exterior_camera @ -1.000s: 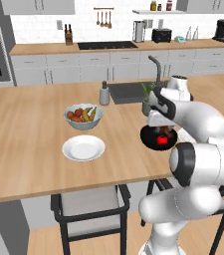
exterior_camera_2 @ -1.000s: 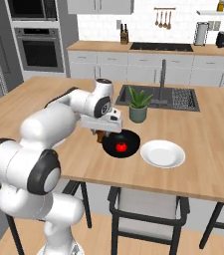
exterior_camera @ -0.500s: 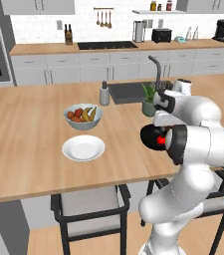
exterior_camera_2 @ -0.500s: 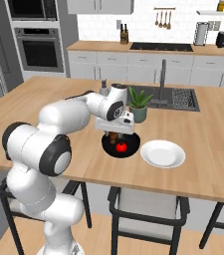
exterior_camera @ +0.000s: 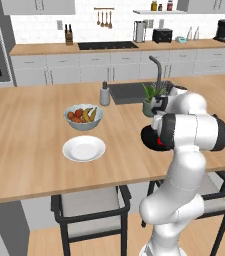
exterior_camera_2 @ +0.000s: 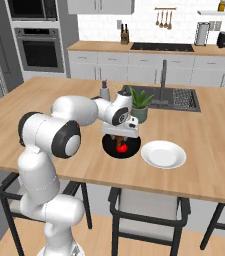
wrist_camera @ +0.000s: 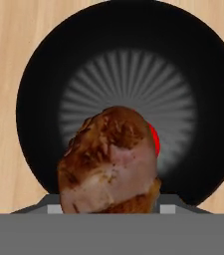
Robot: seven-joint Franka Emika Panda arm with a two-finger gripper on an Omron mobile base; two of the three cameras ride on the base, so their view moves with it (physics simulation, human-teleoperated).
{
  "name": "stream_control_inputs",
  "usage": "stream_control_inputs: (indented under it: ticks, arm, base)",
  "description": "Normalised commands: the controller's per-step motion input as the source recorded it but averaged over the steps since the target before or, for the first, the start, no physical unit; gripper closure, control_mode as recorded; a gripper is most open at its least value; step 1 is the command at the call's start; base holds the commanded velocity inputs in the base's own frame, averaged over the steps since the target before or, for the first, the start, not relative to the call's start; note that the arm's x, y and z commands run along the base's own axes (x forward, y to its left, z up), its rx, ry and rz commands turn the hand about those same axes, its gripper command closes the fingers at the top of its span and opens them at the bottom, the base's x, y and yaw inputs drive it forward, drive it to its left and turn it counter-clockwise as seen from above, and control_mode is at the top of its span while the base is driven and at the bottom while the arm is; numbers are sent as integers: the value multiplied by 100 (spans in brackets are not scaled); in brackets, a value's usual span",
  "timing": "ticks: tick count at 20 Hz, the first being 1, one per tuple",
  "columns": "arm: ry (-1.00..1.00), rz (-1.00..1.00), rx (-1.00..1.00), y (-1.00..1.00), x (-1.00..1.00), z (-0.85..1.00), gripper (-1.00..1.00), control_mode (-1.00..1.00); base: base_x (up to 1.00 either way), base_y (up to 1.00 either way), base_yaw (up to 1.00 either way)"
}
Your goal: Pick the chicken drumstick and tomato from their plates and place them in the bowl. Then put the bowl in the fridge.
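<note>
The glossy black bowl (wrist_camera: 128, 94) sits on the wooden counter with the red tomato (exterior_camera_2: 122, 147) inside it. The reddish-brown chicken drumstick (wrist_camera: 111, 159) hangs above the bowl, meaty end toward the camera. One empty white plate (exterior_camera_2: 163, 154) lies just beside the bowl, another (exterior_camera: 84, 148) well apart.

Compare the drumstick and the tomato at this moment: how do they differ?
The chicken drumstick is mottled brown and lumpy, held above the black bowl; the tomato is bright red, smooth and already lies inside it. The drumstick hides most of the tomato in the hand view. Both are over the bowl.
</note>
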Motion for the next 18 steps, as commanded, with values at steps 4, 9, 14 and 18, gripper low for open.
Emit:
stream_control_inputs:
  ticks: [4, 9, 14, 18]
  arm:
    - [0, 0, 0, -4, 30, -24, 100, -100]
    - [0, 0, 0, -4, 29, -34, 100, -100]
    - [0, 0, 0, -1, 1, -23, 100, -100]
    - [0, 0, 0, 0, 0, -3, -100, -100]
  base:
    - [0, 0, 0]
    - [0, 0, 0]
    - [0, 0, 0]
    - [0, 0, 0]
